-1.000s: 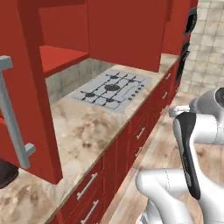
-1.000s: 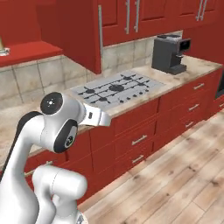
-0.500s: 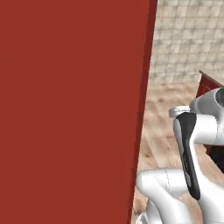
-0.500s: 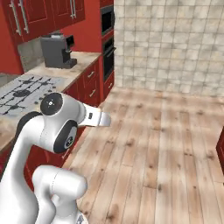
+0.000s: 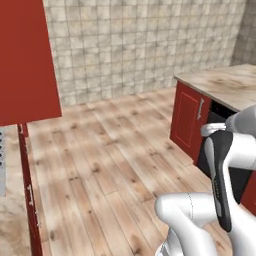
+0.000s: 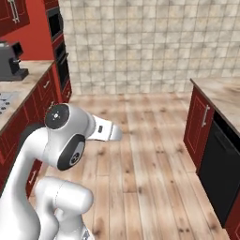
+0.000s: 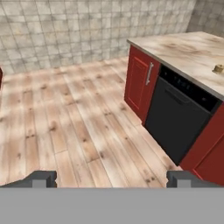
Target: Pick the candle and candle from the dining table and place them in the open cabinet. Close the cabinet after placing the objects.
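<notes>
A beige tiled wall (image 7: 78,30) spans the top of the hand view, above a wooden plank floor (image 7: 70,118). At the right stands the dining table (image 7: 183,50), its marbled top over a red base with a black dishwasher panel (image 7: 179,118). A small brass-gold candle (image 7: 218,68) sits on that top at the right edge. The gripper (image 7: 112,178) hangs empty at bottom center, fingers (image 7: 41,178) wide apart.

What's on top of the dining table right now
On the dining table, one small brass-gold candle sits near the right edge of the hand view. The top runs out of frame there, so anything farther along cannot be seen.
</notes>
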